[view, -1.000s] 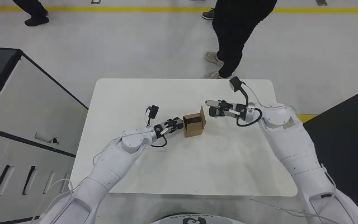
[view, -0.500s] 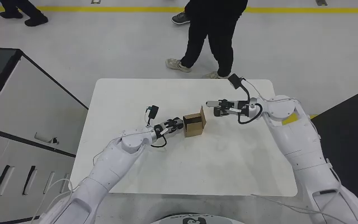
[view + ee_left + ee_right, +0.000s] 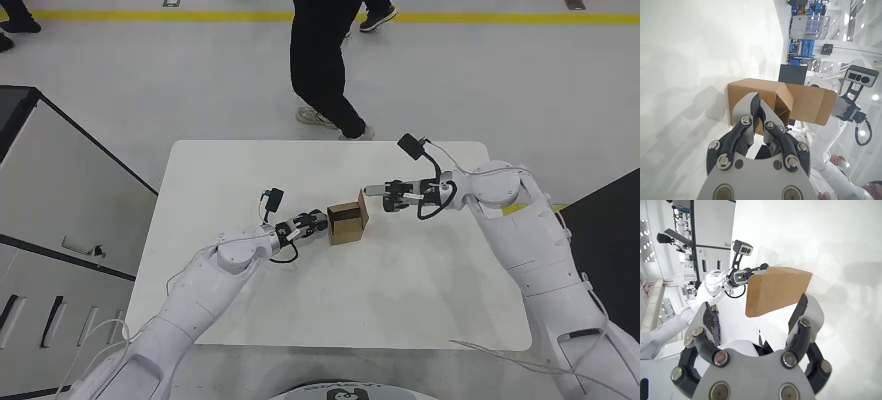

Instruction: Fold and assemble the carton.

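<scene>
The carton [image 3: 347, 222] stands near the middle of the table [image 3: 420, 290]. The left gripper [image 3: 320, 224] has its jaws closed on the carton's side wall, probably to steady it. The right gripper [image 3: 373, 190] is wide open and empty, just beside the raised flap, seemingly ready to fold it.

The left gripper [image 3: 758, 98] has its pads pinched together on the carton [image 3: 806, 106], with its forearm stretched out almost straight behind it. The right gripper [image 3: 754, 300] faces it, fingers spread wide (tips just short of the carton), wrist level and elbow bent behind.
</scene>
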`<action>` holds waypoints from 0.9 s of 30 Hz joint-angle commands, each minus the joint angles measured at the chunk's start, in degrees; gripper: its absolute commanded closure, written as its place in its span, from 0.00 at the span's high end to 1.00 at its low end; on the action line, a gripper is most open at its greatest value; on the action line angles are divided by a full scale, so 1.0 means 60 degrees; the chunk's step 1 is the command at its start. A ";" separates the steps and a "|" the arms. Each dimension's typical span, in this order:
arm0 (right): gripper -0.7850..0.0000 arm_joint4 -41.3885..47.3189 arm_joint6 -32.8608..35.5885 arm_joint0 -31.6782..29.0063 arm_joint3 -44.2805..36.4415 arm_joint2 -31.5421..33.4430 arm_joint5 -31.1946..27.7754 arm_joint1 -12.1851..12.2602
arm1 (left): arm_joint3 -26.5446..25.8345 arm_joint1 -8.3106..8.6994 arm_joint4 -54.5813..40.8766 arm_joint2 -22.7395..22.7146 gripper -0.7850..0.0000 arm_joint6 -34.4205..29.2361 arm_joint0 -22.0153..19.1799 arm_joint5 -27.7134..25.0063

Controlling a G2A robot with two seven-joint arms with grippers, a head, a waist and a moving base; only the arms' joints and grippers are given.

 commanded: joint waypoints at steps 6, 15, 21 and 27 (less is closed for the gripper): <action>1.00 -0.0443 0.0363 -0.0048 0.0188 0.0359 0.0004 0.0180 | 0.0000 0.0000 0.0000 0.0000 0.00 0.0000 0.0000 0.0000; 0.68 -0.1030 0.0374 0.0199 0.0142 -0.0425 0.0115 0.0096 | 0.0000 0.0000 0.0000 0.0000 0.00 0.0000 0.0000 0.0000; 0.42 -0.1445 0.0299 0.0577 0.0141 -0.0926 0.0077 0.0009 | 0.0000 0.0000 0.0000 0.0000 0.00 0.0000 0.0000 0.0000; 0.30 -0.1687 0.0322 0.0997 0.0284 -0.1421 0.0006 -0.0104 | 0.0000 0.0000 0.0000 0.0000 0.00 0.0000 0.0000 0.0000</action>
